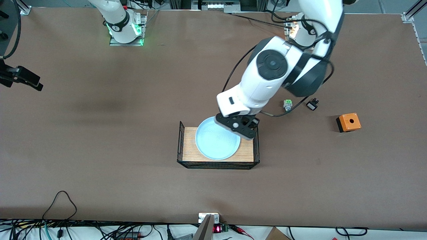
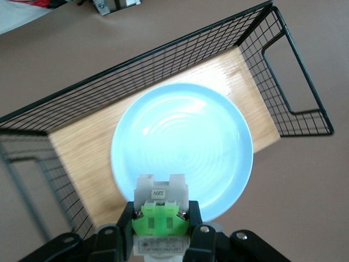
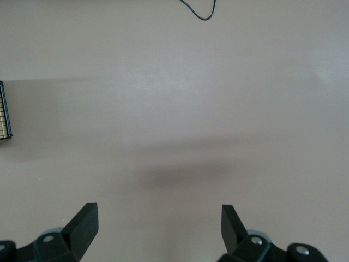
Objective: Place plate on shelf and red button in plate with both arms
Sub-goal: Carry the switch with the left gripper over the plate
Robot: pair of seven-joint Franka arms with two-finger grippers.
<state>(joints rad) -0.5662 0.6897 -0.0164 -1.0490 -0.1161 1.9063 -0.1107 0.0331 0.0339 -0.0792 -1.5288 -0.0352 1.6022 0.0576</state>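
I am holding the red button [image 2: 159, 218] clamped in my left gripper [image 2: 161, 229] over the plate [image 2: 182, 144] in the basket [image 2: 283, 117], plate directly beneath; my right gripper [image 3: 158, 224] is waiting with fingers apart

Both arms are glossy white with dark grey joint bands. The left arm [image 1: 267, 76] has a round black cap at one joint and a black cable along it. Its hand [image 2: 162, 232] is black with silver screws. The right arm's base [image 1: 121, 23] glows green.
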